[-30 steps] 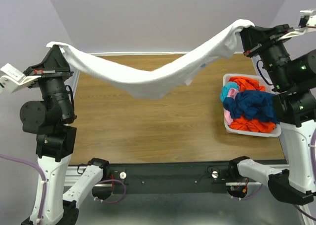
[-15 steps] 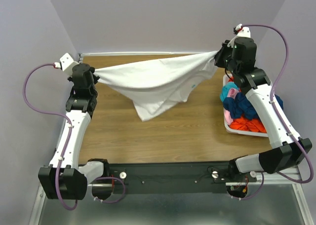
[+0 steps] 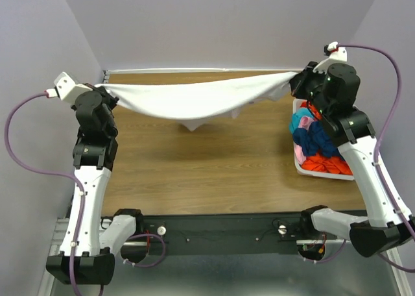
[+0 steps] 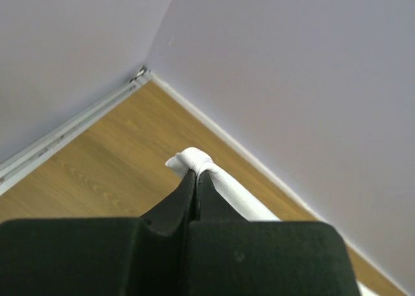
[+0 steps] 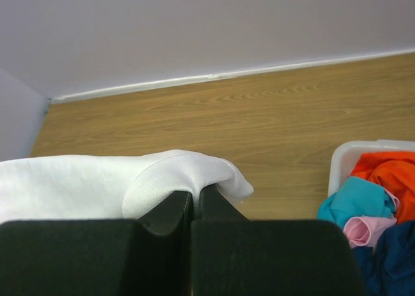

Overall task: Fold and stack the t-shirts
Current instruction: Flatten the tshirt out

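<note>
A white t-shirt [image 3: 194, 100] hangs stretched between both arms over the far half of the table, sagging in the middle. My left gripper [image 3: 107, 91] is shut on its left end; the cloth bunches over the fingertips [image 4: 196, 174] in the left wrist view. My right gripper [image 3: 297, 82] is shut on its right end, and white cloth [image 5: 162, 179] drapes over those jaws. More t-shirts, orange [image 3: 324, 163], dark blue [image 3: 321, 139], teal [image 3: 301, 121] and pink [image 5: 363, 231], lie crumpled in a white bin.
The white plastic bin [image 3: 299, 168] stands at the right side of the wooden table [image 3: 214, 160], close under the right arm. A white rail [image 3: 194, 70] runs along the far edge against the purple wall.
Both arms have dropped from high up. The white t-shirt, first a long sagging band, then a hanging triangle, is now pulled out wide and lower.
</note>
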Controlling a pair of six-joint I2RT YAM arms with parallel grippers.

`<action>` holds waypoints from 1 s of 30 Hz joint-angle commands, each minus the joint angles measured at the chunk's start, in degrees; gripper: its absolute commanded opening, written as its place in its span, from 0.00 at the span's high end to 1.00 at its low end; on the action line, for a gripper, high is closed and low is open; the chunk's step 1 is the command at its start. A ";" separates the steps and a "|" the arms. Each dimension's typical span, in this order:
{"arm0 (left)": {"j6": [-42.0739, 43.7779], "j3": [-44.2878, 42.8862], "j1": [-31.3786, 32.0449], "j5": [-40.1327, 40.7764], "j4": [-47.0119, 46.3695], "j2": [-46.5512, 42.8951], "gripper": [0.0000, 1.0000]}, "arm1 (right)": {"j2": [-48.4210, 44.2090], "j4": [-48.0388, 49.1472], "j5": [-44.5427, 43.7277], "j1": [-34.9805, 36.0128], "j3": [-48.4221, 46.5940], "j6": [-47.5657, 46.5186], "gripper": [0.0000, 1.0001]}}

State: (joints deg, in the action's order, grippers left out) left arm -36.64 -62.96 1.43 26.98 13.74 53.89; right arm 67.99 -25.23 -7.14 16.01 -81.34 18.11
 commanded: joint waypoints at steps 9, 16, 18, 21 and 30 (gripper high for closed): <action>5.70 -19.18 -4.86 -1.82 -4.52 29.04 1.00 | 5.56 -2.10 5.38 -0.63 8.65 -0.44 0.86; 2.20 -20.64 -4.95 -9.58 -0.01 42.71 0.02 | 21.83 -2.89 0.20 -0.98 7.43 0.26 0.06; 1.93 -15.65 -4.95 -9.49 -1.25 39.11 0.02 | 21.93 -2.98 0.98 -0.98 6.99 -0.26 0.00; -0.09 -8.10 -4.42 -10.89 -2.13 32.35 0.02 | 20.79 -2.98 4.75 -0.98 6.63 -1.76 0.00; -6.76 15.13 7.08 -15.39 -1.02 16.26 0.02 | 17.62 0.62 10.21 -0.81 12.60 0.70 0.00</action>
State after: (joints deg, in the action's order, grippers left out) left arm -39.55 -53.74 4.58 14.85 9.56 70.98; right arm 86.50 -26.59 -1.10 15.29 -71.33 17.82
